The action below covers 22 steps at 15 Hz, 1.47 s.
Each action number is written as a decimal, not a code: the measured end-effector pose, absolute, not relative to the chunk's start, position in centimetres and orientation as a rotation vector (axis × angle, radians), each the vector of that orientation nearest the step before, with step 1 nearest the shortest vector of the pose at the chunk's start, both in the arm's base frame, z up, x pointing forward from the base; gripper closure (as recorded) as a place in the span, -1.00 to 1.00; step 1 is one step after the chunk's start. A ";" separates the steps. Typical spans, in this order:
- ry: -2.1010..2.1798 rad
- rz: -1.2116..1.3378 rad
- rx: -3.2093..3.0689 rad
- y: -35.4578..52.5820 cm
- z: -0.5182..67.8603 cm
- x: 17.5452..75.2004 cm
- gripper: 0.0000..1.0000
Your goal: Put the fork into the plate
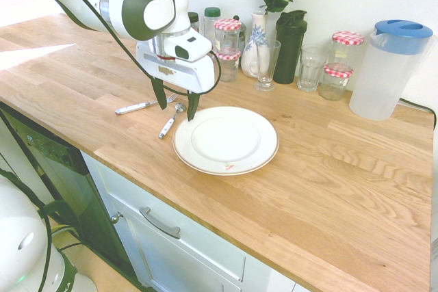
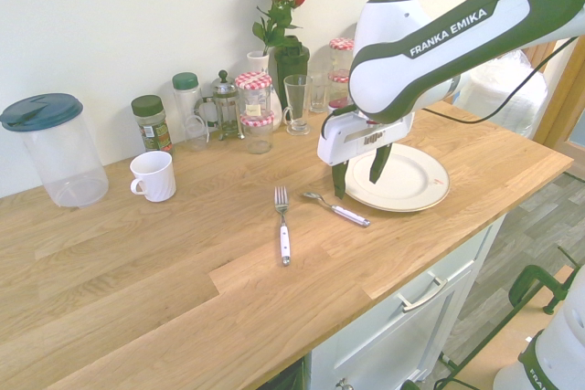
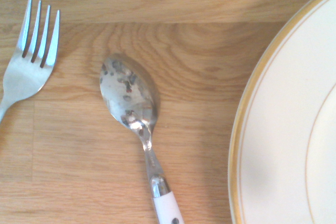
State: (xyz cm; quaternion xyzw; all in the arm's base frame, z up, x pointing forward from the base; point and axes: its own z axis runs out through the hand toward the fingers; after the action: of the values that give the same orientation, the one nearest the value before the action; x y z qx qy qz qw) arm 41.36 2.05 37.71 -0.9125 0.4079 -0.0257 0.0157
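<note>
Nearest the first exterior camera, the pale wooden desk [image 1: 328,189] carries a large round white ceramic plate with a thin reddish rim line [image 1: 226,139], bare of cutlery. Above its left edge hangs the end effector [image 1: 176,105], fingers spread and empty. A slim silver fork with a white handle [image 1: 142,106] lies beyond a white-handled spoon [image 1: 169,122], apart from the plate.

From the second exterior view, the fork [image 2: 283,226] rests untouched on the wood.

Up close in the wrist view, fork tines [image 3: 31,51], spoon bowl [image 3: 128,95] and plate rim [image 3: 252,129] sit side by side. Nothing is done yet; grasping and moving the fork both remain.
</note>
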 end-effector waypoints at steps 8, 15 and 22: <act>1.246 -0.032 -2.771 4.9 38.2 41.5 -1.00; 1.339 0.047 -2.683 11.7 39.9 40.7 -1.00; 1.521 0.117 -2.654 17.0 37.3 41.1 1.00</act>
State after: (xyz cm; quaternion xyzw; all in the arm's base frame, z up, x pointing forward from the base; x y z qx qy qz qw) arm 41.08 16.96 37.29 -0.8662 0.4966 0.0381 0.0402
